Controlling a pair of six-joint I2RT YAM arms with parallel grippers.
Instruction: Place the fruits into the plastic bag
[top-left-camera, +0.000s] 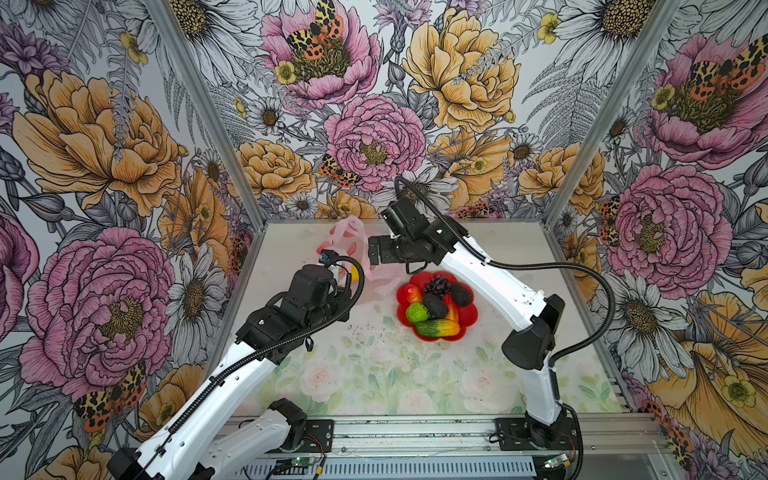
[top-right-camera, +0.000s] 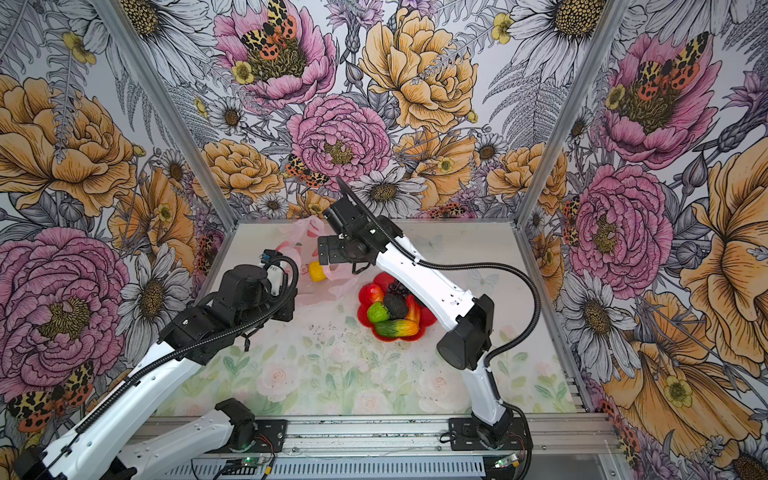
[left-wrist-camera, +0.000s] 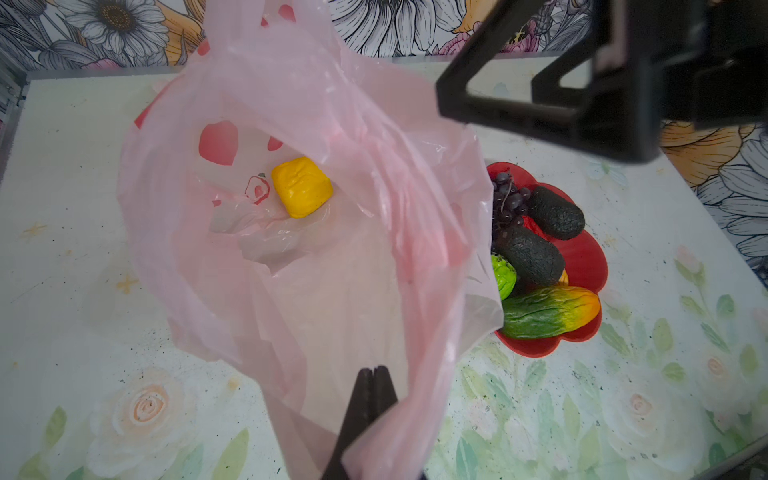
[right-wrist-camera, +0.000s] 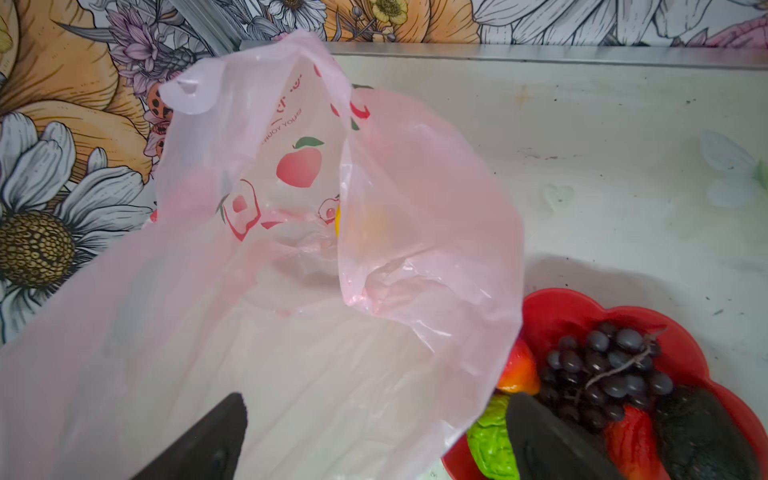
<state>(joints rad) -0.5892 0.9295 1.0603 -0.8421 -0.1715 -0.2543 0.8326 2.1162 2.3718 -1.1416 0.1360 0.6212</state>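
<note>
The left gripper (left-wrist-camera: 374, 376) pinches the plastic bag (left-wrist-camera: 340, 124) by its rim, lower centre; I'd hold that mouth wide. The right gripper (right-wrist-camera: 376, 401), spread and empty, should take hold of the bag's rim.

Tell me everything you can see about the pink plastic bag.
The plastic bag is thin, crinkly, translucent pink film with handle loops and red fruit prints. It stands open on the table, mouth held up where the left hand pinches its rim. One yellow fruit lies inside. It sits beside the red plate; whether they touch is unclear.
</note>
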